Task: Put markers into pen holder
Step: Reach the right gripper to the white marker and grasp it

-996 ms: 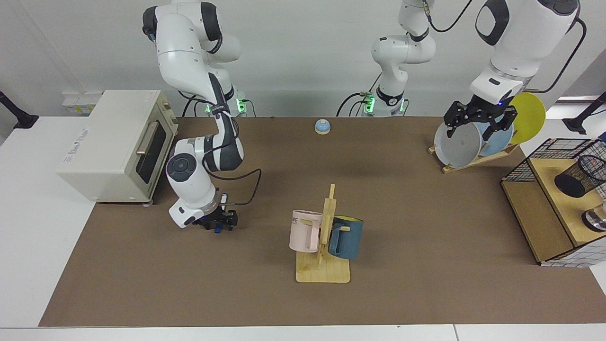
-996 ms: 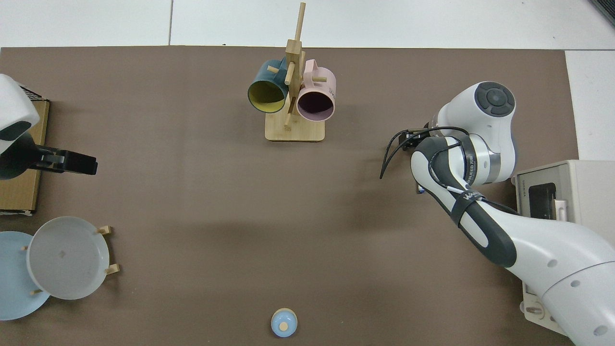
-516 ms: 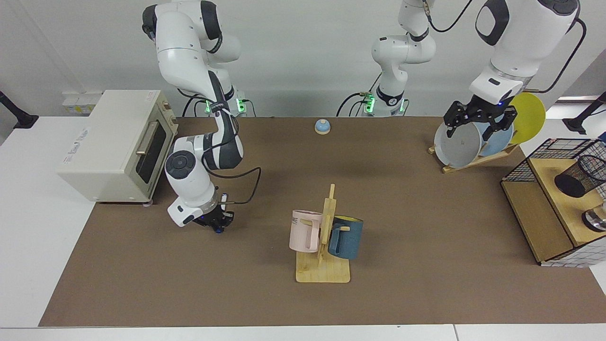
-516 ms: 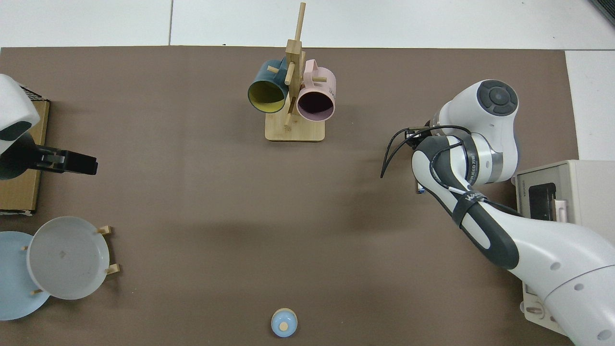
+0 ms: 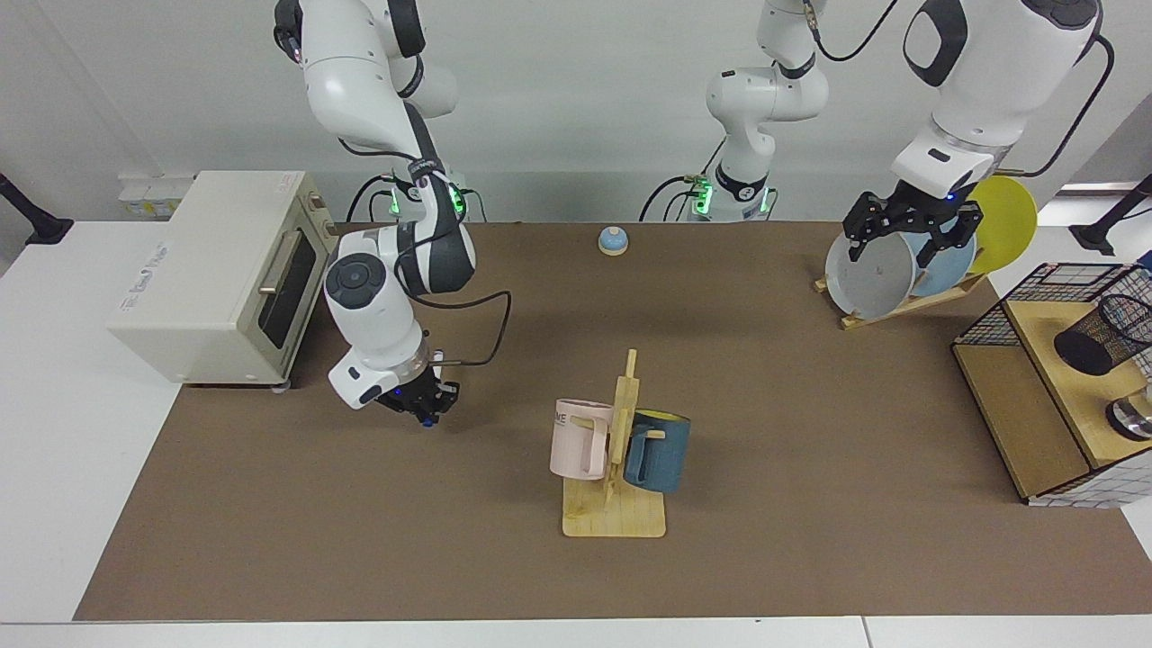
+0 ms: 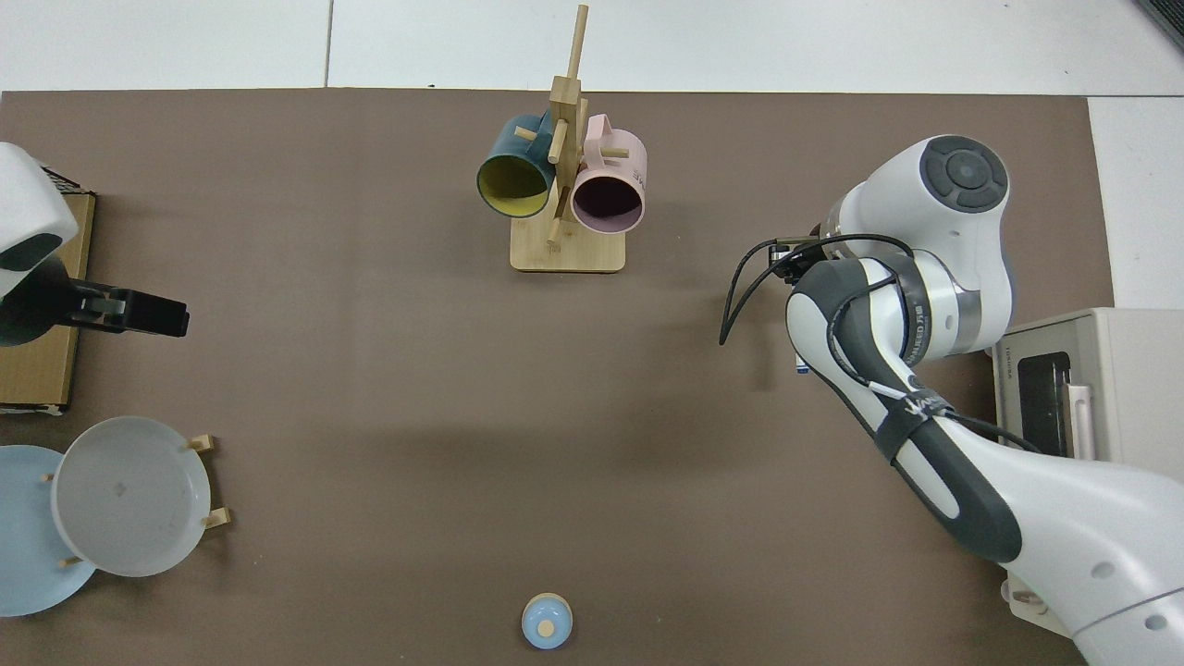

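Right claw [image 5: 427, 409] clenched on the marker [image 5: 425, 419], blue tip down; pen holder [image 5: 1102, 335] sits far across the table, beside the waiting, released left claw [image 5: 910, 236].

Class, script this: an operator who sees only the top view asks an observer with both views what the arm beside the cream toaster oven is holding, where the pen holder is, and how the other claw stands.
Operator: That arm hides its own claw. Is it holding anything?
Observer: Yes. The right claw is raised off the brown mat, shut on the white marker with a blue cap. The white body shows above the fingers, the blue end below.
Operator: Where is the holder?
Observer: The black wire-mesh cylindrical pen holder sits on a wooden shelf at the facing view's right edge.
Operator: And the other claw?
Observer: The left claw waits open, in front of the grey plate.
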Robot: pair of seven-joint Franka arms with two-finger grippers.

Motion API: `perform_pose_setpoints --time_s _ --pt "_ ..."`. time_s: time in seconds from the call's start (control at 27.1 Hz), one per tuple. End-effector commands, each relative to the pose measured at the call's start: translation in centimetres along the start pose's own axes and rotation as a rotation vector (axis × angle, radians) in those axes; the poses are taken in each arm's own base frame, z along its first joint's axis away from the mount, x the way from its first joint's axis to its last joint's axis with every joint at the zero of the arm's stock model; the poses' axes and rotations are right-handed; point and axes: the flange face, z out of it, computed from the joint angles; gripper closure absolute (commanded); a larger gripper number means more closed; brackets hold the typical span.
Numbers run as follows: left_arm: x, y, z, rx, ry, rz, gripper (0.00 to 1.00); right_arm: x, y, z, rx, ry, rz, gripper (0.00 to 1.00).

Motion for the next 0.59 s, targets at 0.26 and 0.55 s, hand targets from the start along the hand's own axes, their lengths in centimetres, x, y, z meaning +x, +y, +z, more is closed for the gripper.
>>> perform_pose_setpoints --time_s 0.26,0.55 --pt "-0.4 0.2 -0.7 -0.006 0.027 0.159 0.00 -3.5 -5.2 -10.4 0.033 -0.040 0.092 1.00" --pt "-0.5 0.7 -0.5 -0.010 0.013 0.408 0.00 -5.4 -9.6 -13.7 0.037 -0.061 0.233 1.00"
